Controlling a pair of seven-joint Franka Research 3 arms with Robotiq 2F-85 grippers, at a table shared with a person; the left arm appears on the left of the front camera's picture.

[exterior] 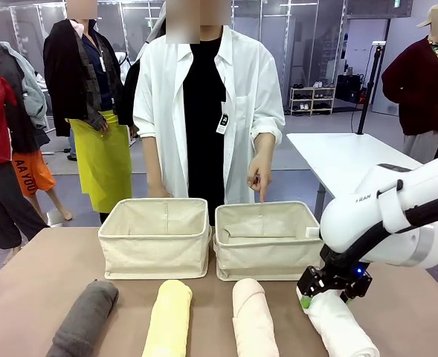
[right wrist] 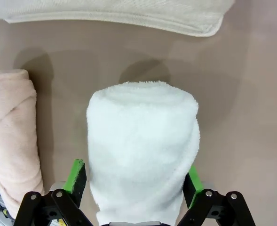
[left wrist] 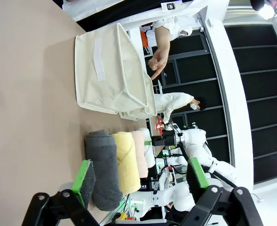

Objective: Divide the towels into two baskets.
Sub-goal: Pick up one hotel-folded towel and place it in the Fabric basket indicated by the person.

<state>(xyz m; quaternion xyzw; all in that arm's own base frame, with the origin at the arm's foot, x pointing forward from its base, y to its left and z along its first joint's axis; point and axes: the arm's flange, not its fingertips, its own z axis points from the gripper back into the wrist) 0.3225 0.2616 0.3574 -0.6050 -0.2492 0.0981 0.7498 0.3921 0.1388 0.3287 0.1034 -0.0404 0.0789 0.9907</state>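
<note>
Four towel rolls were on the surface [exterior: 33, 271]: dark grey towel [exterior: 85, 318], pale yellow towel [exterior: 168, 320], peach-pink towel [exterior: 253, 321], white towel [exterior: 349, 335]. Two canvas baskets: left basket [exterior: 155, 256], right basket [exterior: 267, 260].

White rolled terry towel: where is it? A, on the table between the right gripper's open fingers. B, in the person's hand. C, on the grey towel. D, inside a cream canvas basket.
A: the white rolled terry towel lies on the table, the right gripper's fingers open either side.

Brown tabletop [exterior: 25, 297] across the lower frame. Behind it, at upper centre, person [exterior: 204, 111] in open white shirt over black top. White table [exterior: 345, 160] at right of centre, shelving rack [exterior: 311, 99] beyond.
</note>
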